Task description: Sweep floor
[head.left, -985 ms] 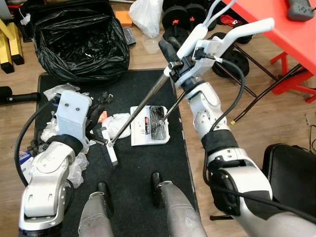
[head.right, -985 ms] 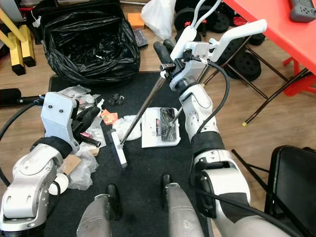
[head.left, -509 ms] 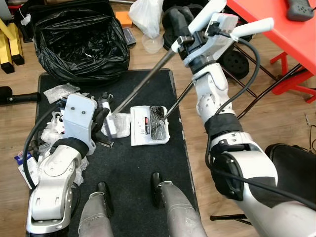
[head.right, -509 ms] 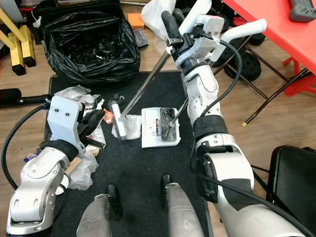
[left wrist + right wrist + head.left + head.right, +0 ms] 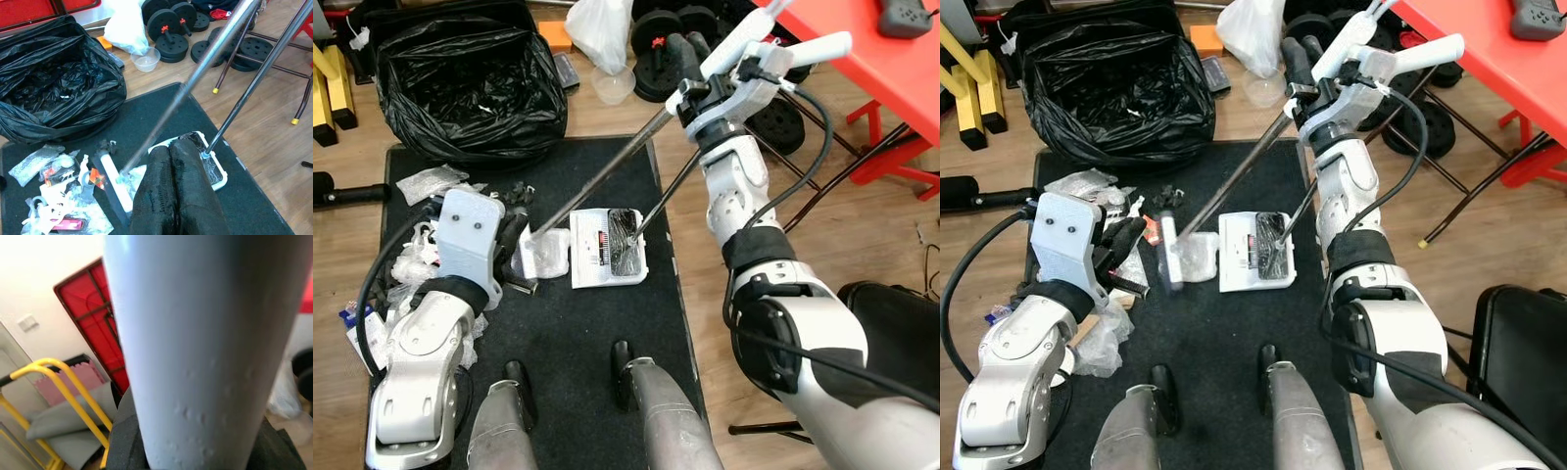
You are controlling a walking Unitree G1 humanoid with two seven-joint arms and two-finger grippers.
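My right gripper (image 5: 689, 88) is raised at the far right and shut on the top of the broom's metal pole (image 5: 607, 174). The pole slants down to the brush head (image 5: 1169, 253), which rests on the black mat (image 5: 597, 333) against a wad of clear plastic (image 5: 551, 250). Just right of the wad lies the white dustpan (image 5: 607, 247), holding dark debris, its thin handle (image 5: 666, 191) leaning up by my right arm. Beside the brush head on its left, my left gripper (image 5: 175, 191) is shut on nothing. Wrappers and scraps (image 5: 431, 182) litter the mat's left side.
An open black rubbish bag (image 5: 470, 83) stands behind the mat. Weight plates (image 5: 658, 59), a white bag (image 5: 602, 29) and a clear cup (image 5: 612, 86) lie beyond. A red table (image 5: 891, 73) is at the right, a black chair (image 5: 896, 343) near right. My legs (image 5: 641, 411) stand on the mat.
The right gripper rose and moved farther away, drawing the brush head up the mat to the plastic wad by the dustpan. The left arm shifted slightly to the right.
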